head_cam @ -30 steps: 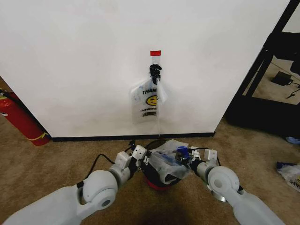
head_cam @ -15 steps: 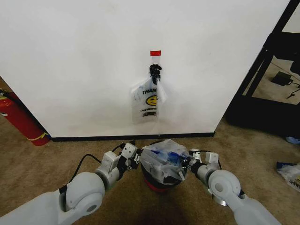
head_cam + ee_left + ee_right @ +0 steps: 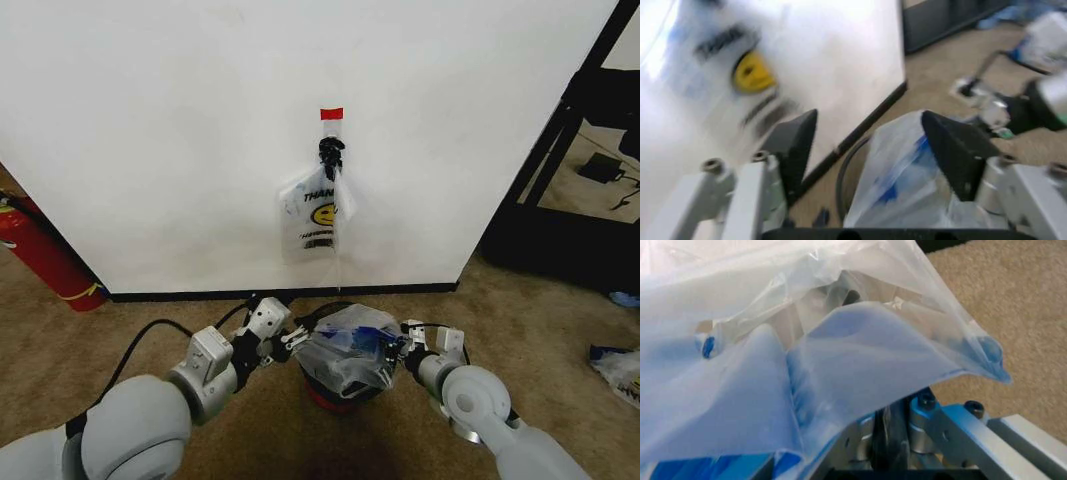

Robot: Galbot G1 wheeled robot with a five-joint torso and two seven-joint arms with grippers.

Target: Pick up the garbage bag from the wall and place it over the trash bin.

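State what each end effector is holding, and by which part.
The right end effector grips the garbage bag by its right edge. The left end effector is open beside the bag, holding nothing.

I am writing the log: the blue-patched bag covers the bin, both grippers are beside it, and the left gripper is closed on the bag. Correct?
Not quite. The left wrist view shows the left gripper open, with the garbage bag beyond its fingers, not clamped. The rest holds: bag over the trash bin, right gripper beside it.

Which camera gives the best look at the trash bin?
The head view: the trash bin stands whole on the carpet, its top draped by the garbage bag. The left wrist view catches a dark curve of rim beside the bag. In the right wrist view, plastic hides it.
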